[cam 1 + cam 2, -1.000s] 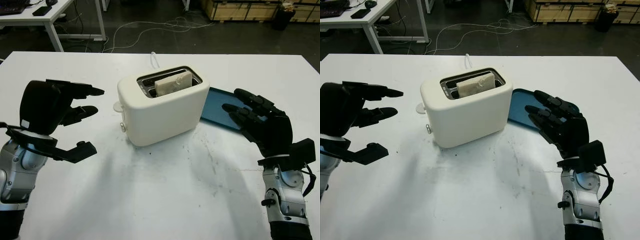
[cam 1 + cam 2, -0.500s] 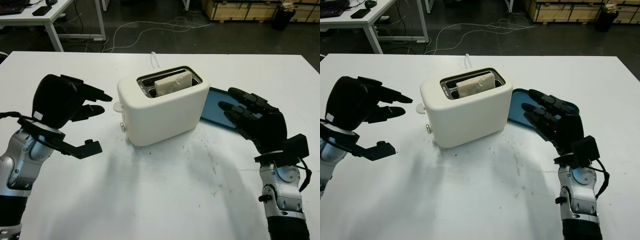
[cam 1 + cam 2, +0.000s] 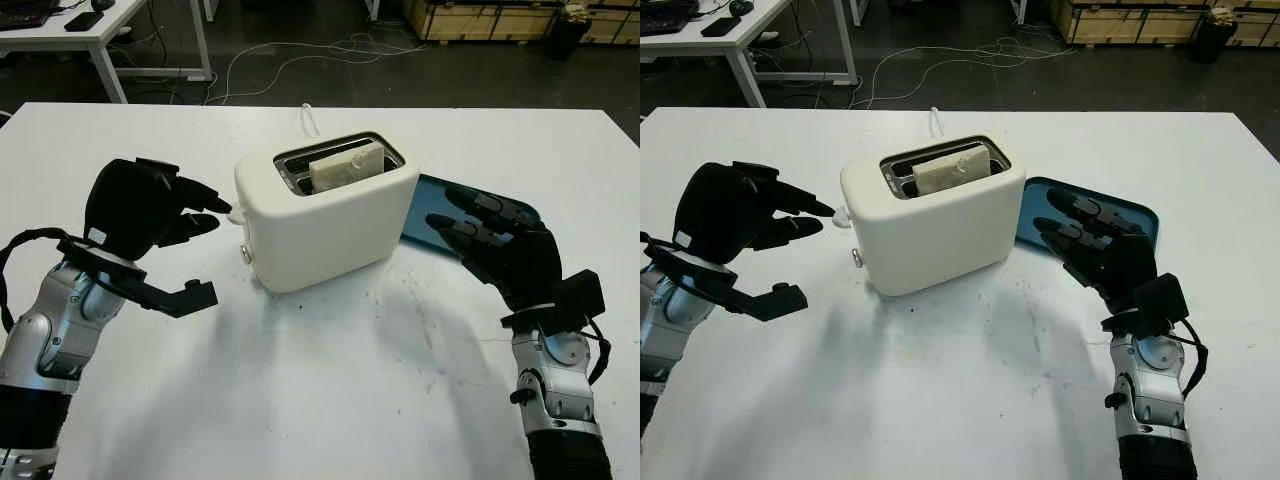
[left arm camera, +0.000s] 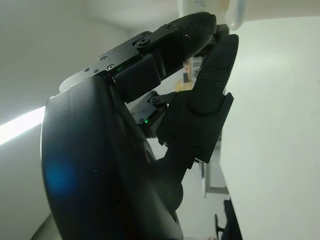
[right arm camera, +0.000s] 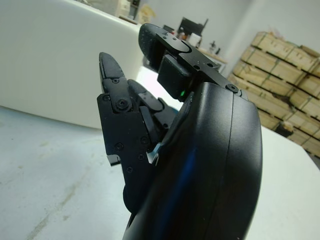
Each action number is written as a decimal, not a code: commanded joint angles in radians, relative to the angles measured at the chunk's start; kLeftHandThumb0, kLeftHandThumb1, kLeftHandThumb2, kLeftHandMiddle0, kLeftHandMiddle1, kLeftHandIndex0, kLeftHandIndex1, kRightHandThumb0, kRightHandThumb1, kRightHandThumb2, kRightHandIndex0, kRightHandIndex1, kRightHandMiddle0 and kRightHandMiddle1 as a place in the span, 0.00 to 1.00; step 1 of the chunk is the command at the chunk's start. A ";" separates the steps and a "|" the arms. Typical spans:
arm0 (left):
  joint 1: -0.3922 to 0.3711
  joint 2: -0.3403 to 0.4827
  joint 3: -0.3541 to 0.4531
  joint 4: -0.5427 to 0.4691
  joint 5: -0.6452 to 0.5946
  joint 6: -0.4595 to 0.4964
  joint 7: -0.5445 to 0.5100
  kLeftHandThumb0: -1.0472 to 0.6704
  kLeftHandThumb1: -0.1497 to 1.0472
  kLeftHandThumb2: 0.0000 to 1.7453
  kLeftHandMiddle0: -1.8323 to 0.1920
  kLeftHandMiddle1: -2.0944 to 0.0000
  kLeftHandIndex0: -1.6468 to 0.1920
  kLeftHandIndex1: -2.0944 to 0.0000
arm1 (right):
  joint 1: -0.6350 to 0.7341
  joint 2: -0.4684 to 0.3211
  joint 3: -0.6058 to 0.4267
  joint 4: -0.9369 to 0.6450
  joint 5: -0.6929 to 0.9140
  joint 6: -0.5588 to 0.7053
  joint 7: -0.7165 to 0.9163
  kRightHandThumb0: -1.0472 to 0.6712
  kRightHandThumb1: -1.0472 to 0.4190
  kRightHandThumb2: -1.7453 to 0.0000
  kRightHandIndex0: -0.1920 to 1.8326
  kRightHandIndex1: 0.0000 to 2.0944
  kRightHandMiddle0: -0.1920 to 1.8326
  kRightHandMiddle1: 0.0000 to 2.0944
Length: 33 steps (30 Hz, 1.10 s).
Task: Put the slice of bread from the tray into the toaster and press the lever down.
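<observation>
Robot hand on the left (image 3: 150,205) holds nothing, fingertips just beside the toaster (image 3: 325,210) lever (image 3: 235,212); bread (image 3: 346,165) already sits upright in the slot at frame centre. Come over the lever and press straight down.

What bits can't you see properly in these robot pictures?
- Bottom of the bread: the toaster slot walls hide it in both eye views.
- Near part of the blue tray: the right hand covers it.
- Whether the left hand touches the lever: its fingertips overlap it, so contact stays unclear.
</observation>
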 commanded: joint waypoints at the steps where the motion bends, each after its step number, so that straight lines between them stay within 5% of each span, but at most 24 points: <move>1: -0.017 -0.002 -0.013 0.013 0.021 0.003 0.022 0.43 0.75 0.00 0.39 0.53 0.15 0.99 | -0.009 0.004 0.001 -0.015 0.001 -0.015 0.003 0.47 0.09 1.00 0.55 0.03 0.53 0.01; 17: -0.062 0.007 -0.044 0.066 0.010 -0.036 0.062 0.43 0.72 0.00 0.41 0.45 0.13 0.99 | -0.005 0.016 -0.005 0.008 0.016 -0.038 0.029 0.46 0.09 0.99 0.56 0.02 0.54 0.00; 33: -0.104 0.081 -0.058 0.066 0.003 -0.091 -0.056 0.41 0.69 0.00 0.34 0.58 0.13 0.99 | 0.016 0.017 0.000 -0.019 0.019 -0.008 0.025 0.44 0.09 0.99 0.56 0.01 0.54 0.00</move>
